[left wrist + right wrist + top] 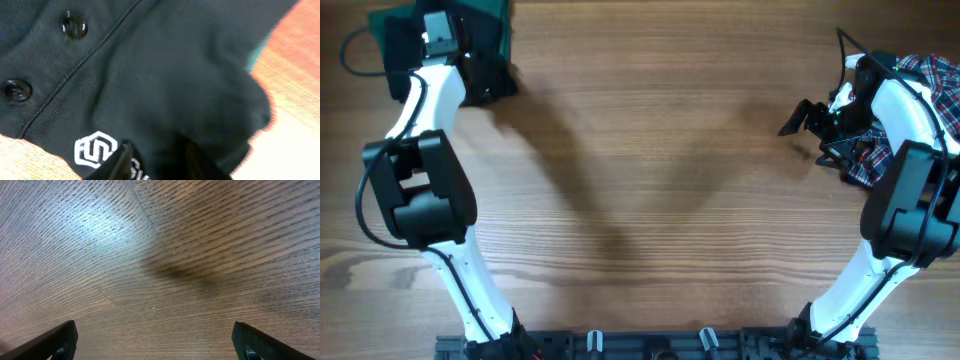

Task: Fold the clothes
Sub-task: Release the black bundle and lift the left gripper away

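Note:
The clothes, a black polo shirt [490, 82], lie folded at the table's far left corner. The left wrist view is filled with its fabric [165, 75], showing two buttons [74, 25] on the placket and a white chest logo [95, 149]. My left gripper [155, 155] is pressed into the shirt just right of the logo. Its jaws stand close together with no fold of black cloth between them. My right gripper [798, 118] hovers open over bare wood at the right, its fingers [55, 342] wide apart and nothing between them.
A green garment [470, 18] lies under and behind the black shirt at the far left. A red-white-blue plaid shirt [932, 78] is heaped at the right edge beneath the right arm. Wooden tabletop [660, 170] spans the middle.

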{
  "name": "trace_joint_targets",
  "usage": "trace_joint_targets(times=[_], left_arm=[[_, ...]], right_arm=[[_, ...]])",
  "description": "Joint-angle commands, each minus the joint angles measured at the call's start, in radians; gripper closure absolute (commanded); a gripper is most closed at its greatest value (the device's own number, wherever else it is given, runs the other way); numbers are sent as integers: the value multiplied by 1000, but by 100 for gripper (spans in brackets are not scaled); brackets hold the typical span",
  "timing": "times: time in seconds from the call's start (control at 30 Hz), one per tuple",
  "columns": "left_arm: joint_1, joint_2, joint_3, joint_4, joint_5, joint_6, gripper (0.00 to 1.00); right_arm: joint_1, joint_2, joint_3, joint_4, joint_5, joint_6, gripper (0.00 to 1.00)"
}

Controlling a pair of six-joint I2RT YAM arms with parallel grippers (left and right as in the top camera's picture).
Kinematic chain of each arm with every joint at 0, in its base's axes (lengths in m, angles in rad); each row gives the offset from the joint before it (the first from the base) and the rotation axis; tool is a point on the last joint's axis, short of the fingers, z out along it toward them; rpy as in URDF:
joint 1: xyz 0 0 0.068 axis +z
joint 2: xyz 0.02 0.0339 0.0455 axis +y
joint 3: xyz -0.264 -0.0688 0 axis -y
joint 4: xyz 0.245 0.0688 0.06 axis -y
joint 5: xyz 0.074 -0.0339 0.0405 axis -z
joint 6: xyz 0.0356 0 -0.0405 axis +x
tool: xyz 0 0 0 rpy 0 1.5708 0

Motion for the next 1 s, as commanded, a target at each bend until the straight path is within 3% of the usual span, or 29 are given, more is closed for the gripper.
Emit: trace_joint_targets(times=[0.0, 0.07, 0.13, 0.27, 0.37, 0.4, 0.47, 0.97], left_arm=[[10, 58, -6, -13, 25, -6, 73], [8, 62, -6, -22, 47, -6, 74], [7, 52, -6, -23, 50, -6, 63], [7, -29, -6, -41, 50, -2, 52], [7, -172, -6, -63, 55, -2, 26], [7, -223, -6, -68, 55, -2, 12], [7, -330, -6, -89, 67, 13, 0], [7, -965, -6, -484, 209, 99, 0]], right_arm=[[1, 20, 17, 0, -21, 5, 0], [1, 20, 17, 0, -21, 5, 0], [1, 20, 17, 0, -21, 5, 0], [1, 20, 17, 0, -21, 5, 0], [1, 20, 17, 5, -21, 5, 0], [1, 20, 17, 12, -21, 7, 0], [0, 20, 17, 23, -20, 33, 0], [0, 20, 17, 79, -20, 56, 0]])
